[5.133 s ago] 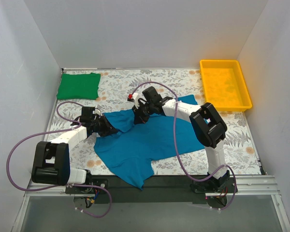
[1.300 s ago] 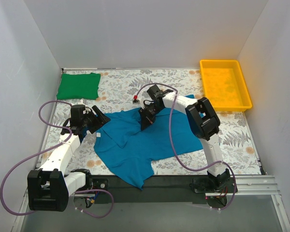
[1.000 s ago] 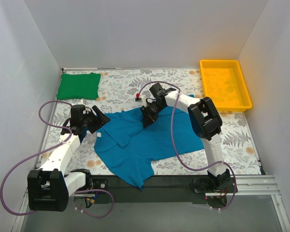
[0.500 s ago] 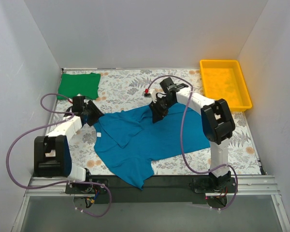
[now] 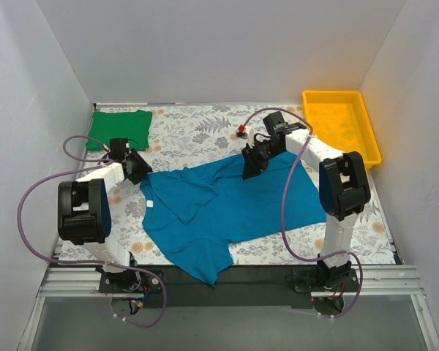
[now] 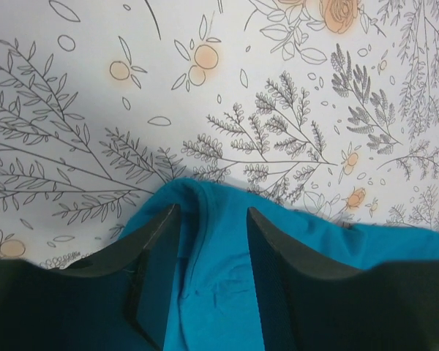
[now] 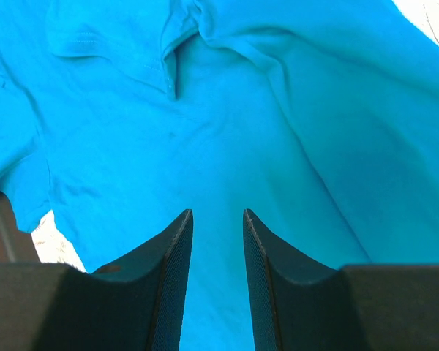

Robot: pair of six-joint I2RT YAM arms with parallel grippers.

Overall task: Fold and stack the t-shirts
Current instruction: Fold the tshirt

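The teal t-shirt (image 5: 219, 208) lies spread and rumpled across the middle of the flower-printed table (image 5: 197, 128). One near corner of it lies over the dark strip at the table's front edge. In the right wrist view a folded-over sleeve (image 7: 168, 73) shows among loose folds.

The right arm rises from its base at the near edge and bends at a high elbow. Its forearm stretches toward the far side and the wrist tips down over the shirt's far edge. The left arm is folded tight, its elbow link upright near its base. Its forearm runs low along the table to the shirt's left edge.

The yellow tray (image 5: 340, 128) stands in the far right corner. Both shirts lie outside it, on the table. The green t-shirt (image 5: 118, 129) sits folded in a flat square in the far left corner, well apart from the teal one.

The right gripper (image 7: 217, 212) hangs above the cloth with its jaws a narrow gap apart, and no cloth is caught between them. The left gripper (image 6: 212, 212) is down at the table, jaws apart astride a raised fold of the teal shirt's edge, not yet pressed onto it.
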